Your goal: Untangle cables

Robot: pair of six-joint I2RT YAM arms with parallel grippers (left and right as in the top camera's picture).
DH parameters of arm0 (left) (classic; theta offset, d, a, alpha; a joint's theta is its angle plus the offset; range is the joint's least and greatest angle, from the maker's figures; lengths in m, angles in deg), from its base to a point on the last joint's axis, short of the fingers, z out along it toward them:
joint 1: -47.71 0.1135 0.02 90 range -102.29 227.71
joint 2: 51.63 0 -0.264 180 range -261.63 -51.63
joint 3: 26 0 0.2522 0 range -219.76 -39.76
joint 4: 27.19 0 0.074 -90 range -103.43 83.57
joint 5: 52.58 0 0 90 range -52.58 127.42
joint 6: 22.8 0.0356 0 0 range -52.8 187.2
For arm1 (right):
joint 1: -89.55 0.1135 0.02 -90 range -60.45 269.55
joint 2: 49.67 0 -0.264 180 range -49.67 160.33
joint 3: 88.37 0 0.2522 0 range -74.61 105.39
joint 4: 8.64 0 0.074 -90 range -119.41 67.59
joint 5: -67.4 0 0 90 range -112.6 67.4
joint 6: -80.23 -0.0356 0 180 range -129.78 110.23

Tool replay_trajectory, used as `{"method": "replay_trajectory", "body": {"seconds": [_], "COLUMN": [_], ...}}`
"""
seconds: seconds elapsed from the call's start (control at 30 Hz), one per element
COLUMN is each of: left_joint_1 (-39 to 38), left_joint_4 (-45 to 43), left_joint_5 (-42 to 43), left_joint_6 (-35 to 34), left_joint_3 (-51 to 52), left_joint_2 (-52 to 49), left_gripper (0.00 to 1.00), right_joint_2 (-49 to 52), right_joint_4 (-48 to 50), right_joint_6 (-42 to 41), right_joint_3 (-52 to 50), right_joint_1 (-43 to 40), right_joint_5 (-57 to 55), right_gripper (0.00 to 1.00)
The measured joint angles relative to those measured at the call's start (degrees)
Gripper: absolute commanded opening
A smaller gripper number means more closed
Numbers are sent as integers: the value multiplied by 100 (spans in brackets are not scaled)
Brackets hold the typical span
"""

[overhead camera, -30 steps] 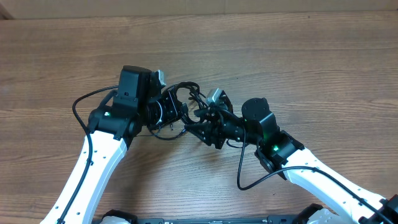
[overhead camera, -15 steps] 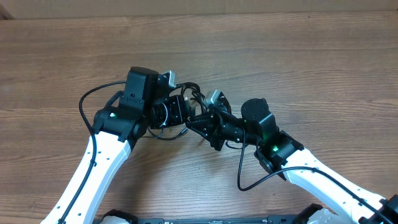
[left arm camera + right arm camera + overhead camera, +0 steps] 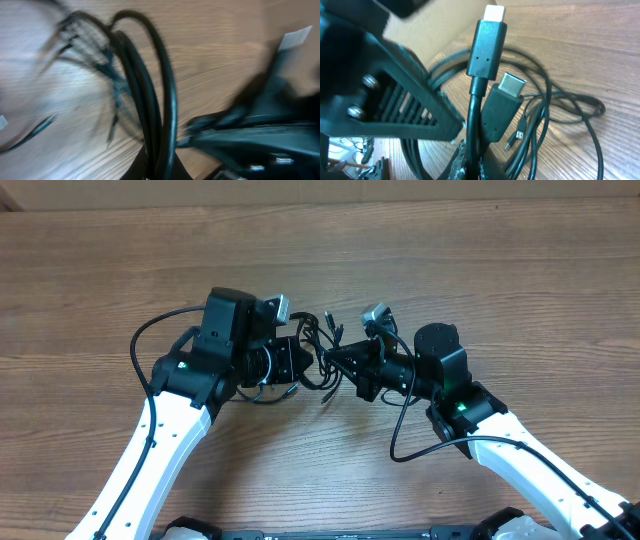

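Note:
The cables (image 3: 322, 340) are a bunch of thin black cords lying between my two grippers at the table's middle. My left gripper (image 3: 303, 362) is shut on several cable loops (image 3: 150, 100), which rise from between its fingers (image 3: 160, 172) in the left wrist view. My right gripper (image 3: 338, 365) faces it from the right and is shut on two cords with silver-tipped black plugs (image 3: 487, 45), gripped between its fingers (image 3: 472, 167). More loops and a small plug (image 3: 517, 136) lie on the wood behind. The two grippers are close together.
The brown wooden table (image 3: 500, 270) surrounds the arms. Thicker black wires (image 3: 135, 350) (image 3: 395, 445) run along the left arm and the right arm. The left gripper's black body (image 3: 395, 105) fills the left of the right wrist view.
My right arm has swung to the right and up, drawing its plug ends away from the left gripper. The left gripper shifted slightly right and holds its loops.

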Motion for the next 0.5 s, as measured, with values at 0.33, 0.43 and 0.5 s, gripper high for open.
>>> {"method": "replay_trajectory", "body": {"seconds": [0.33, 0.43, 0.5], "left_joint_1": [0, -4, -66], "left_joint_4": [-1137, -1467, -1720], "left_joint_5": [1283, 1390, 1414], "left_joint_6": [-184, -387, -560], "left_joint_3": [0, 7, 13], "left_joint_2": [-2, -2, -4], "left_gripper": [4, 4, 4], "right_joint_2": [227, 229, 227], "right_joint_4": [175, 269, 310], "right_joint_6": [-269, -293, -302], "right_joint_3": [0, 0, 2], "right_joint_1": [17, 76, 116], "right_joint_5": [422, 575, 603], "right_gripper": [4, 4, 4]}}
